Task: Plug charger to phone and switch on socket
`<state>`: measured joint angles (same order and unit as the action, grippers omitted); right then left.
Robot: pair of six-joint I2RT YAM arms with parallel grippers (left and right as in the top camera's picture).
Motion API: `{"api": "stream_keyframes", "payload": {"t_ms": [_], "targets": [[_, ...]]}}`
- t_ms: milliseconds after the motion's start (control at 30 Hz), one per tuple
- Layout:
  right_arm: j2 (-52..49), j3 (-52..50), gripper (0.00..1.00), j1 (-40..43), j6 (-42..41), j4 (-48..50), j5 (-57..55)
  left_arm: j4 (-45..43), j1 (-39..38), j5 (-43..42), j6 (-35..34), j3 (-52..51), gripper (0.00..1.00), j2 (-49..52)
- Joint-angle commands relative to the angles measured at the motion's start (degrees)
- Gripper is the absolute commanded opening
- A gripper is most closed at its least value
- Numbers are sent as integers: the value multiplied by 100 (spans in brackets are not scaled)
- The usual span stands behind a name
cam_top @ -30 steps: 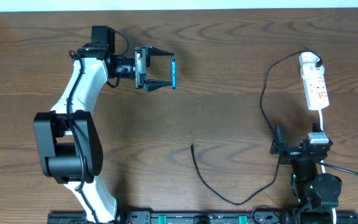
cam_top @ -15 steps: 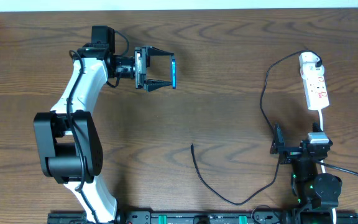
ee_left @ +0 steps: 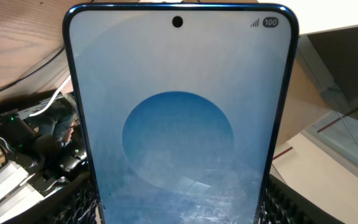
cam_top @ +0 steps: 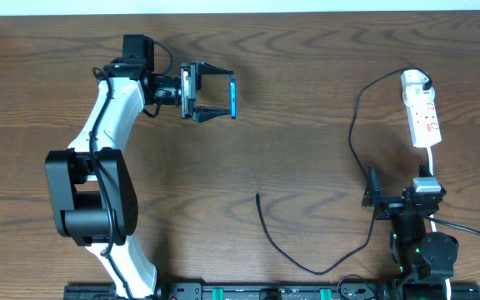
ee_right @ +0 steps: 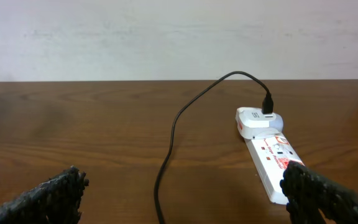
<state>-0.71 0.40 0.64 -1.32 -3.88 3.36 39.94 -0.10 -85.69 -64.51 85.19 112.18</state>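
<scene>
Blue-screened phone [ee_left: 179, 124], darker round disc, clamped by left gripper [cam_top: 223, 94]

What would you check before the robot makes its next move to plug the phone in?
1. Phone gripped in the left hand: ok, it is clamped between the fingers with its screen lit.
2. Right hand open and empty: ok.
3. Charger's plug tip free to pick up: ok, it lies loose on the table with nothing on it.
4. Adapter seated in the socket: ok.
5. Socket switch position: cannot tell.
6. Phone's charging port facing the plug tip: cannot tell.
</scene>
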Motion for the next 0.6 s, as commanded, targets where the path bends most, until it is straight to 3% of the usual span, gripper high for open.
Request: {"api": "stream_keyframes", "payload": {"t_ms": [0,567], "targets": [[33,-9,99,-37,-35,-24,-24,-22,20,-363,-31,22,7,-227],[33,-9,99,-37,-35,-22,-24,-22,20,-212,-28,22,7,-227]]}}
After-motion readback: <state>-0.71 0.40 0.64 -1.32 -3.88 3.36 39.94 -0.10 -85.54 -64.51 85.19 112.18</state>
